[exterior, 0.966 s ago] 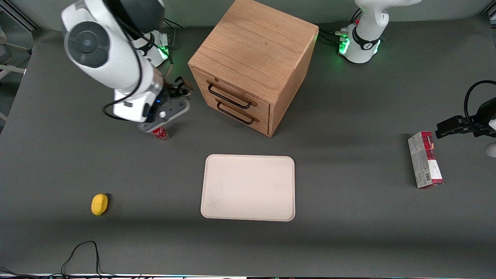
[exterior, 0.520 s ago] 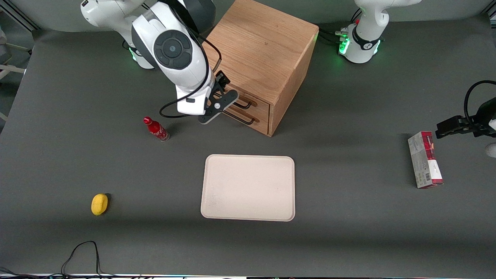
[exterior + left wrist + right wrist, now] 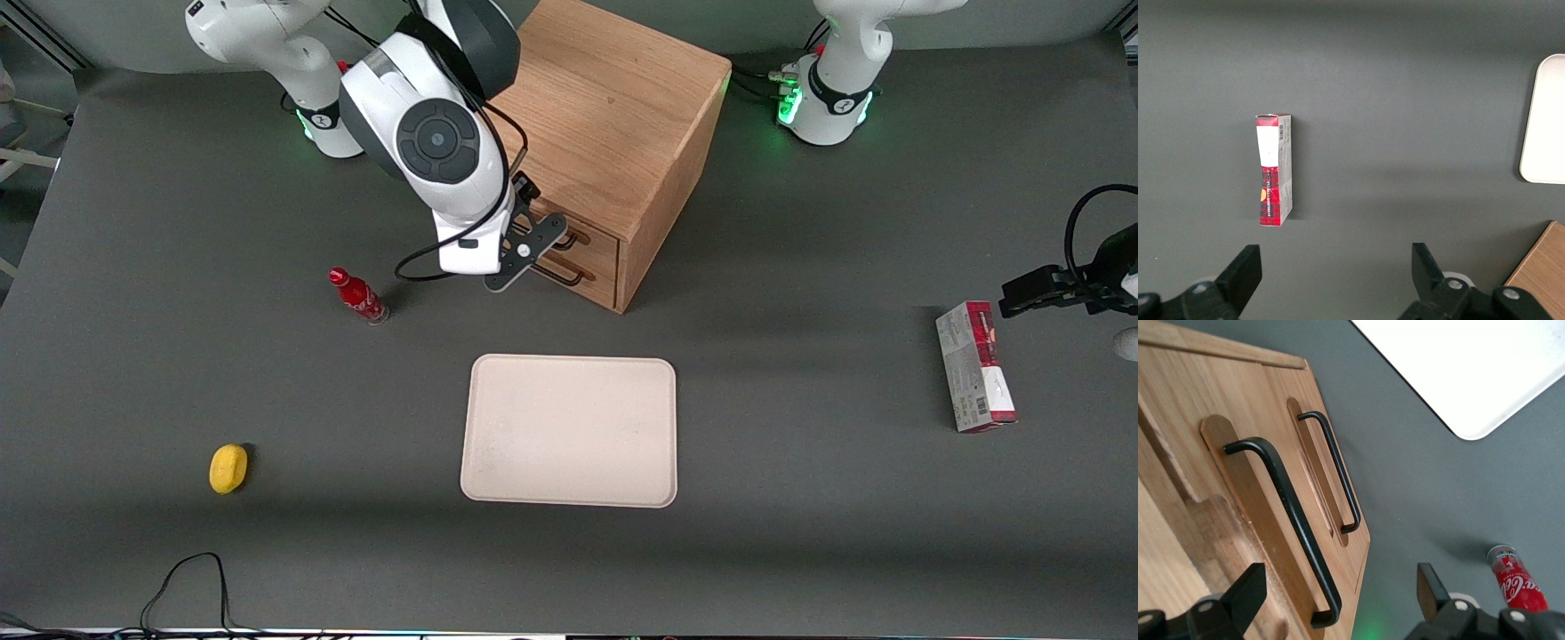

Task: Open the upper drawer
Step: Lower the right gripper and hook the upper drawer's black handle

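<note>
The oak cabinet (image 3: 587, 116) stands at the table's middle, farther from the front camera than the tray. Its upper drawer (image 3: 600, 242) is closed. In the front view my arm covers most of the drawer's black wire handle. In the right wrist view that handle (image 3: 1295, 520) runs long and close, with the bottom drawer's handle (image 3: 1335, 467) beside it. My right gripper (image 3: 526, 251) hangs in front of the drawer fronts. It is open and empty (image 3: 1338, 587). One end of the upper handle lies between the fingers, which are apart from it.
A red cola bottle (image 3: 358, 296) stands on the table beside my gripper, toward the working arm's end. A white tray (image 3: 569, 431) lies nearer the front camera. A yellow object (image 3: 228, 468) and a red box (image 3: 975, 366) lie toward opposite table ends.
My right gripper has moved from above the red bottle sideways to the cabinet's drawer fronts. The bottle stays standing on the table. The drawers have not moved.
</note>
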